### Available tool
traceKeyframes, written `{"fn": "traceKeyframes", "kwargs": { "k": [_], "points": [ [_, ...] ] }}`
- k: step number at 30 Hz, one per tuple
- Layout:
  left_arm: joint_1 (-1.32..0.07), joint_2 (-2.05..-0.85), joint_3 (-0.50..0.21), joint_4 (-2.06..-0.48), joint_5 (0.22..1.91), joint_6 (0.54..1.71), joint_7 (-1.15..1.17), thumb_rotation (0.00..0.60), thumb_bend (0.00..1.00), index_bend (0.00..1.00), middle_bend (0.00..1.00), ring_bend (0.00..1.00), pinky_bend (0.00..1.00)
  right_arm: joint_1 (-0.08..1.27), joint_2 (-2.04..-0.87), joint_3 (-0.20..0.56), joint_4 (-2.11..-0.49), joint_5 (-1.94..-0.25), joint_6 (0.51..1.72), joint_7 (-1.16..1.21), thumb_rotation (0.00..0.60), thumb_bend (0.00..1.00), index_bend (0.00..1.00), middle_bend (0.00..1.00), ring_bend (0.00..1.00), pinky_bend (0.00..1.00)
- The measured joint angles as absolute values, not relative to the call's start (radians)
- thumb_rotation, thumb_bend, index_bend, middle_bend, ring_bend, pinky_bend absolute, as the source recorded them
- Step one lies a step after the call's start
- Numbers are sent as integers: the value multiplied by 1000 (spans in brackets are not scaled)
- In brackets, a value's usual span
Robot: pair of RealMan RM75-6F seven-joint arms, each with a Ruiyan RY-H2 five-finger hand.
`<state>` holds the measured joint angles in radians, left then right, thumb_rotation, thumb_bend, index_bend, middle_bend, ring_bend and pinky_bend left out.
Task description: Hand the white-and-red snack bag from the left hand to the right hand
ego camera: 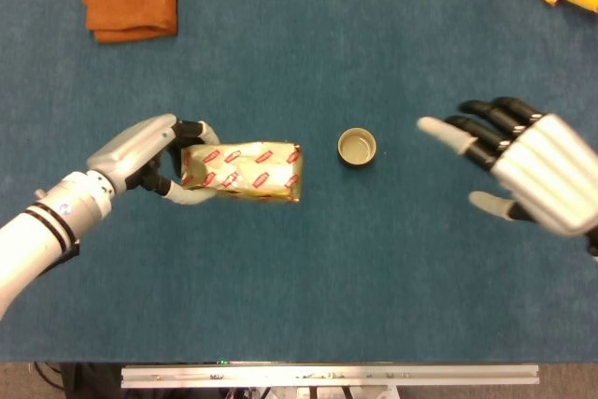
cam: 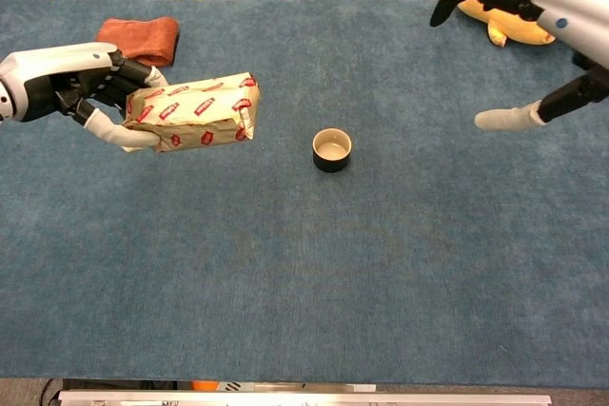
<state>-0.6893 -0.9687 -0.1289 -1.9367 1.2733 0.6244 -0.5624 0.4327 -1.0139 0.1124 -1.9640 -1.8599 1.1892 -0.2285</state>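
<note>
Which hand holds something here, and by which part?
The left hand grips the snack bag by its left end; the right hand holds nothing.

The head view looks straight down on the blue table (ego camera: 308,296), its metal near edge along the bottom. The chest view looks from the same side but tilted forward, reaching the table's far edge and the floor beyond. Both share the small round cup (ego camera: 357,148) at centre, the orange cloth (ego camera: 131,3) far left, and both hands.
</note>
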Motion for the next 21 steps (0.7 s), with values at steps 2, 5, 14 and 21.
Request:
{"fn": "traceKeyframes", "kwargs": {
  "k": [2,5,14,21],
  "points": [
    [-697,-966,-134,-1950,1253,618,-554,600,256,573,551,524,517,457,-1043,123,-1966,-1848,1161,-258,600,18,148,282,206,334],
    [-709,-957,-143,-1977,1214,600,-553,600,256,573,551,524,519,489,-1089,136,-1968,-1828,1121,-298,600,19,148,272,195,326],
    [-744,-928,-169,-2039,1132,540,-560,600,256,573,551,524,520,578,-1210,173,-1961,-1781,1050,-383,600,43,148,267,188,325],
    [-766,-918,-183,-2059,1080,508,-557,600,256,575,550,524,521,638,-1279,191,-1950,-1733,997,-429,600,118,148,267,188,325]
  ]
}}
